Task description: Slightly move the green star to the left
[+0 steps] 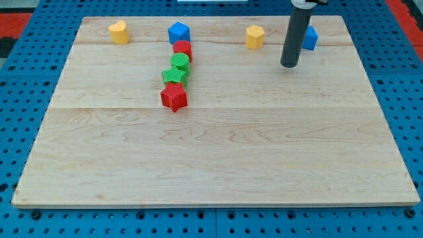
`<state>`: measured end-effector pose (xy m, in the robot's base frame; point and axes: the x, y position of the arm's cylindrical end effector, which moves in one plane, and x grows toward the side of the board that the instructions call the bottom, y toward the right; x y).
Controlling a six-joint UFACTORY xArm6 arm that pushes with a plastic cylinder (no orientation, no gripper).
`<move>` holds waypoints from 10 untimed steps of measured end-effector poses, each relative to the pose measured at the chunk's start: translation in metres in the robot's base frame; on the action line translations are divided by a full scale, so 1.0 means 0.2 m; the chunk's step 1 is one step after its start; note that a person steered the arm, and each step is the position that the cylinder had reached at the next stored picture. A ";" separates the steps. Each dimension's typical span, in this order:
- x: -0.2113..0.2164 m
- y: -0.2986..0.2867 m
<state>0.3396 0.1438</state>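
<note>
The green star (174,76) lies in a tight column of blocks left of the board's middle. Above it sits a green round block (180,63), then a red round block (182,48), then a blue pentagon-like block (178,32). Below the green star a red star (174,98) touches it. My tip (289,65) is at the view's upper right, far to the right of the green star and touching no block. The rod rises out of the view's top.
A yellow heart-like block (119,31) is at the top left. A yellow block (255,37) is left of the rod. A blue block (309,38) is partly hidden behind the rod. The wooden board (218,152) lies on a blue pegboard.
</note>
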 end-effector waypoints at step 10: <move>0.28 -1.02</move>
<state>0.3957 -0.0595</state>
